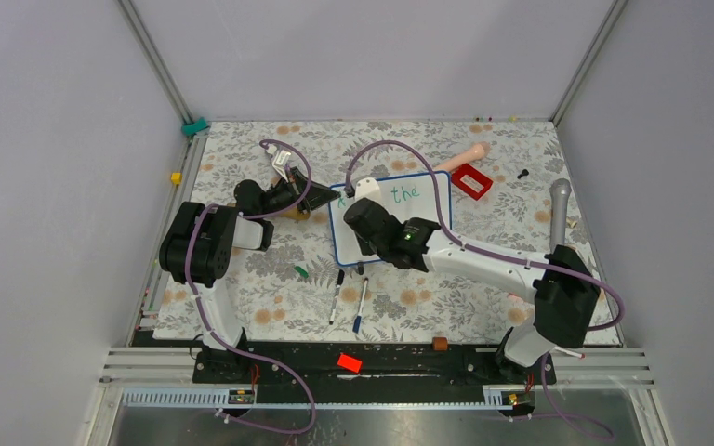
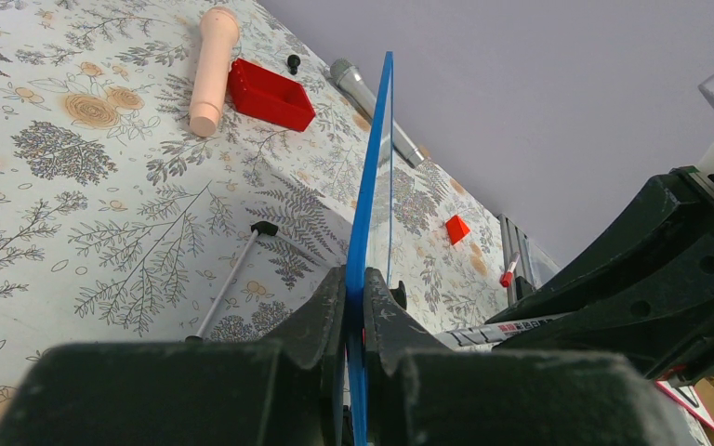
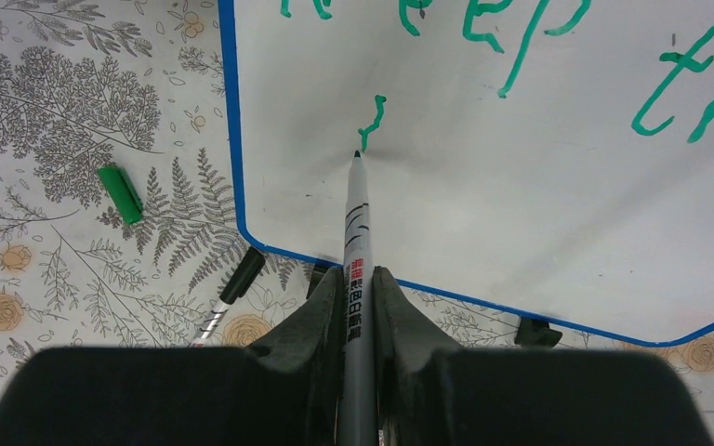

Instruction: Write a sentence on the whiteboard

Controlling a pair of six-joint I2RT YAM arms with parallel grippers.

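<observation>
- Blue-rimmed whiteboard (image 3: pixel 521 204), upper frame: green sentence (image 3: pixel 521 37) reads "Keep the".
- Left gripper (image 2: pixel 355 297): clamped on the board's blue edge.
- Right gripper (image 3: pixel 358 297): clamped on marker (image 3: pixel 357 214), tip at a green stroke.

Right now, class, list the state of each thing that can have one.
whiteboard: clamped at one edge
sentence: unfinished, reads "Keep the", one stroke below
marker: uncapped, tip at the whiteboard
green cap: off, lying on the table
left gripper: shut on the whiteboard
right gripper: shut on the marker
</observation>
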